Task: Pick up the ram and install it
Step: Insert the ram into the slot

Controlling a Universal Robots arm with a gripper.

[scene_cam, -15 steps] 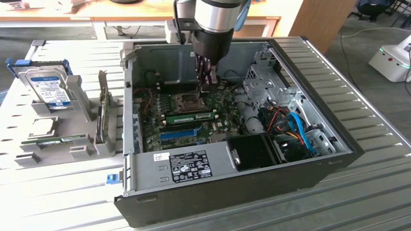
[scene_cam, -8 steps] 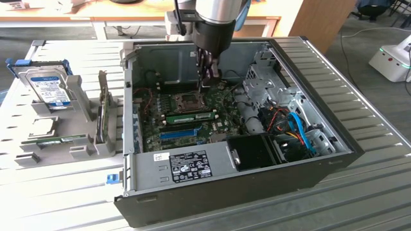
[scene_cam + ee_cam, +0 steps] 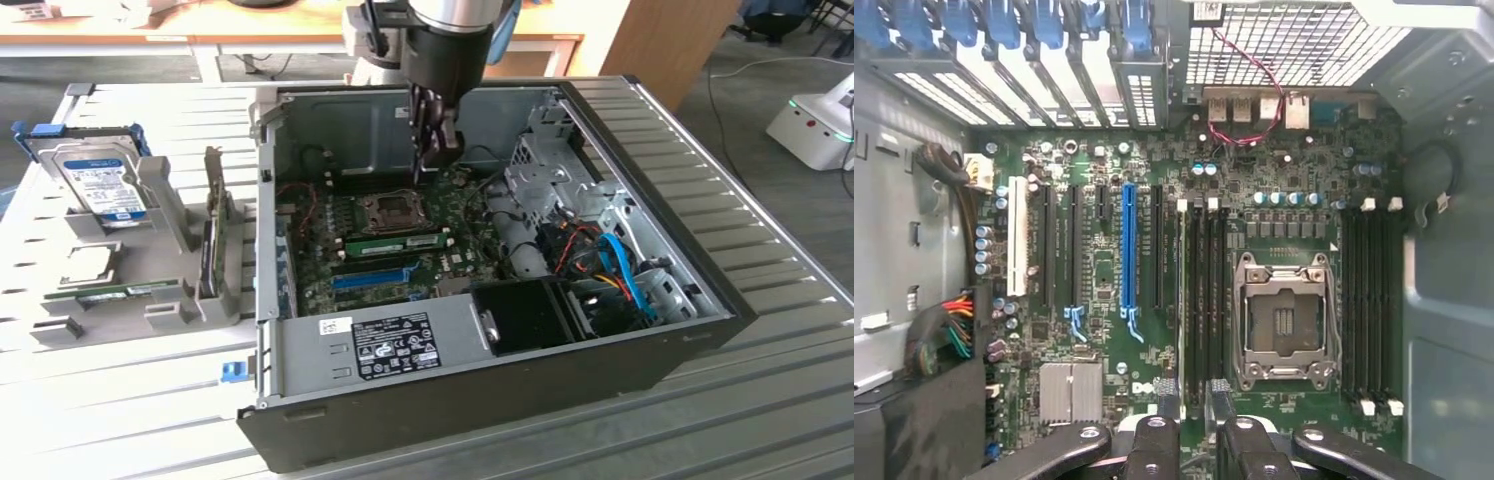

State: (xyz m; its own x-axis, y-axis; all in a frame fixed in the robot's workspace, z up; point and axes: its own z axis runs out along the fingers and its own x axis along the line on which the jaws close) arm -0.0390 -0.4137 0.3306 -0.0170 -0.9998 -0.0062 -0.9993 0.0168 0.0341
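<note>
Looks like the install end of the job rather than the pickup: inside the open case [image 3: 534,400] at centre frame, on the board [image 3: 457,262], ram [image 3: 400,241] already standing in a slot just below the CPU socket [image 3: 395,212]. Cannot tell whether fully latched. Calls next for a straight vertical path, judging by the case walls and cables close around. Arm [image 3: 447,30] plumb from top centre, gripper [image 3: 430,172] hanging above the board near the socket, apart from the ram, fingers [image 3: 1154,445] slightly apart with nothing between. At left of frame, on the grey rack [image 3: 158,195], a second green stick [image 3: 114,293] lying flat, untouched, well apart from the gripper
</note>
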